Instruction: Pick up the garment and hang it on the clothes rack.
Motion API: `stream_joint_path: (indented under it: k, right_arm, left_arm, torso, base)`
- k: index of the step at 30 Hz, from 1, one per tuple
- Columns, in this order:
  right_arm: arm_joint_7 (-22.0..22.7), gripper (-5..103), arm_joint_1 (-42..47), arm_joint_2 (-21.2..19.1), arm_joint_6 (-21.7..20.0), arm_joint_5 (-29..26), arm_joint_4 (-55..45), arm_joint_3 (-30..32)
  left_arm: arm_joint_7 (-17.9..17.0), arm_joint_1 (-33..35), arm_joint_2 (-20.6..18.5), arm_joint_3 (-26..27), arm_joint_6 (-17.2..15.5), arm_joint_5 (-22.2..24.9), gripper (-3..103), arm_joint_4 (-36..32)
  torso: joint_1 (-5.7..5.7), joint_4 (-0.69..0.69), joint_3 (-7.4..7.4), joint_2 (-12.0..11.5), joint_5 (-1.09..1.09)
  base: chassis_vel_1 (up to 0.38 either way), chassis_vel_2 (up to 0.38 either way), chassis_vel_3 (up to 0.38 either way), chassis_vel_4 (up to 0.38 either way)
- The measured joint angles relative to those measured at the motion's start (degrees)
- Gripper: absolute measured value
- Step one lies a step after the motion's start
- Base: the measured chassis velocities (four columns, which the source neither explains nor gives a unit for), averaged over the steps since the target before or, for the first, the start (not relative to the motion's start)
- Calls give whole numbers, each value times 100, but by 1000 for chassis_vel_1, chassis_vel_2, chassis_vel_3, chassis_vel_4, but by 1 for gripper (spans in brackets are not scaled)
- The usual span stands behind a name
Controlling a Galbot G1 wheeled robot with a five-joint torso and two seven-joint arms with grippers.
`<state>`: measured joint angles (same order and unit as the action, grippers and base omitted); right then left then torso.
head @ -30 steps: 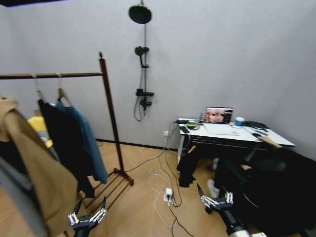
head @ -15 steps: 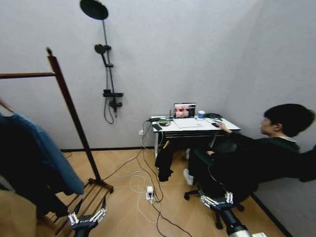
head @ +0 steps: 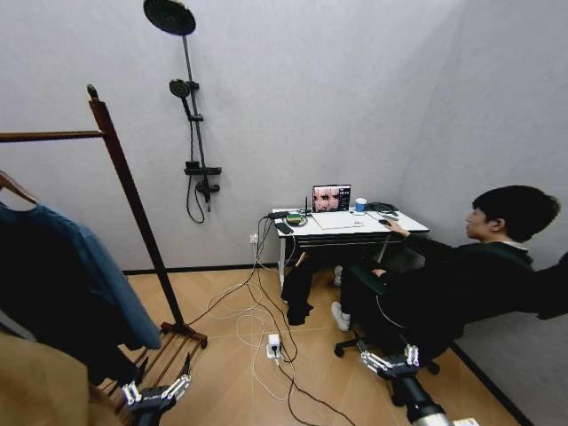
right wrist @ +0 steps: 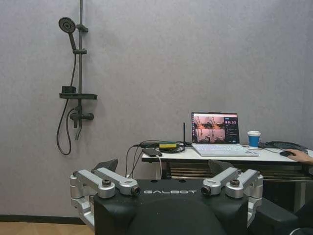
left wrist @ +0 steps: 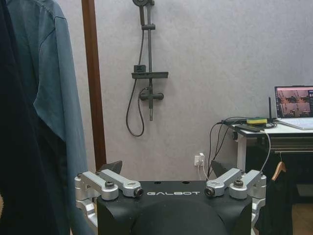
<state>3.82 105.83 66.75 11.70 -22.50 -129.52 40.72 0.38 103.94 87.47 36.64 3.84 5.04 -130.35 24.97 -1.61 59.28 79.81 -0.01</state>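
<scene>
In the head view, the clothes rack is seen at the left, its post leaning and its bar running off the left edge. The garment hangs from that bar on a wooden hanger, its long axis vertical, with a tan coat in front of it. Cables lie across the floor between the rack and a desk. The left gripper and the right gripper are held low, both spread and empty.

In the left wrist view, the garment is seen just beside the rack post, with a shower fixture on the wall behind.

In the right wrist view, a laptop and a cup stand on the desk.
</scene>
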Motion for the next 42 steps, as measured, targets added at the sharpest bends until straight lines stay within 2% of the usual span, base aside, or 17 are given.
stream_joint_path:
  k: [11,19,22,25,27,29,32,35,38,40,42]
  right_arm:
    - [0,100,0,0,0,0,0,1]
    - [0,100,-1,-1,0,0,0,1]
    - [0,100,0,-1,0,0,0,1]
    - [0,100,0,-1,0,0,0,1]
    - [0,100,0,-1,0,0,0,1]
    - [0,100,0,-1,0,0,0,1]
    - [0,100,0,-1,0,0,0,1]
    - [0,100,0,-1,0,0,0,1]
    - [0,100,0,-1,0,-1,1,1]
    - [0,100,0,-1,0,0,0,1]
    - [0,100,1,-1,0,0,0,1]
  left_arm:
    - [3,0,1,-5,0,0,100,0]
    - [3,0,1,-3,0,0,100,0]
    - [3,0,2,-3,0,0,100,0]
    - [3,0,1,-4,0,0,100,0]
    - [5,0,2,-4,0,0,100,0]
    - [4,0,2,-4,0,0,100,0]
    - [6,0,2,-6,0,0,100,0]
    - [4,0,1,-5,0,0,100,0]
    - [6,-1,1,-4,0,0,100,-1]
    - [4,0,1,-4,0,0,100,0]
    - [6,0,1,-3,0,0,100,-1]
  torso:
    - [0,-3,1,-1,2]
    - [1,-1,1,-1,-1]
    - [-1,-2,0,0,4]
    - [0,-2,1,0,-2]
    - [0,-2,0,0,4]
    - [-1,-3,0,0,-2]
    - [0,-2,1,-1,4]
    - [-3,-3,-1,1,-3]
    - [1,-2,1,0,3]
    - [-2,-2,0,0,-3]
    - [-5,-3,-3,4,3]
  base:
    - [-4,-40,5,30]
    - [156,-124,-160,134]
    - [199,-206,-216,208]
    - [239,-242,-248,278]
    - [268,-292,-267,285]
    - [302,-302,-268,298]
    - [335,-330,-361,313]
    - [343,-368,-347,339]
    - [385,-376,-393,368]
    - [352,-374,-352,387]
    - [352,-341,-365,331]
